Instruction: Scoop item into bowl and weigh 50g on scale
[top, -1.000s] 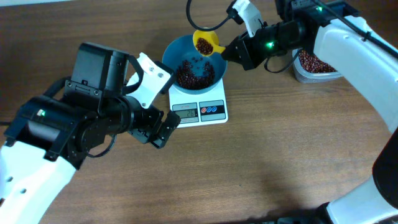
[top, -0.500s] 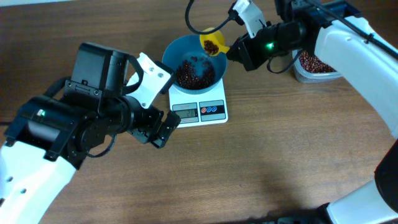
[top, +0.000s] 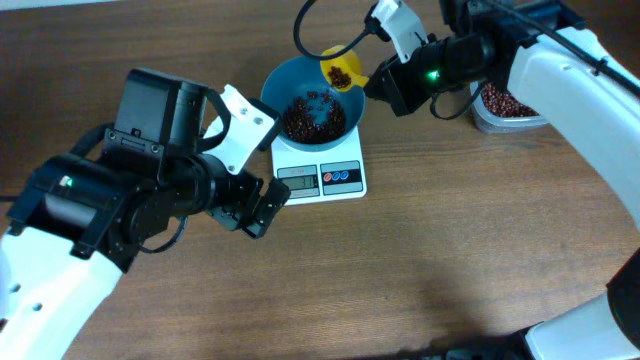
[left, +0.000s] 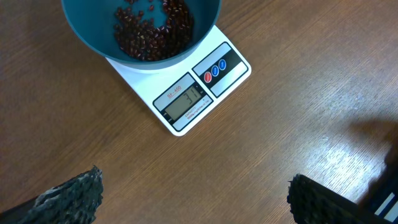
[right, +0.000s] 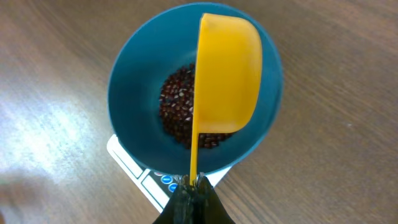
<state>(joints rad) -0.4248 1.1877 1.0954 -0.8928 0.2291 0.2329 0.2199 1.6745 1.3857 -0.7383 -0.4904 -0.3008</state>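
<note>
Right claw (right: 193, 190): closed narrow on the thin handle of a yellow scoop (right: 227, 74), pinching it at the tail end.
Scoop axis: the handle runs straight out ahead of the claw, so the cup hangs over the bowl (right: 130, 93), short of its middle and by the near rim.
Scoop tilt: rolled onto its side; the wrist view shows only its yellow back, with the mouth facing sideways and up.
Beans (right: 177, 112): a loose dark heap in the bowl bottom, below and just ahead of the claw. A few more show in the cup from overhead.
Scale (top: 320, 178): directly under the bowl, with its display edge nearest the claw's underside. The digits read thirty-something.
Tub (top: 505, 105): behind the right claw, well apart from the bowl, with more beans in it.
Left claw (left: 196, 205): spread wide and holding nothing. The scale and bowl lie ahead of it, apart from both fingertips.
Nearer arm: the right one, already over the bowl. My judgement is that the next move turns on how far the scoop rolls about its handle.
Change from a second ago: the cup then sat flatter with its beans plainly showing. Now it is a little back toward the near rim and rolled over, with fewer beans visible inside. The left claw, bowl and scale have not shifted.
</note>
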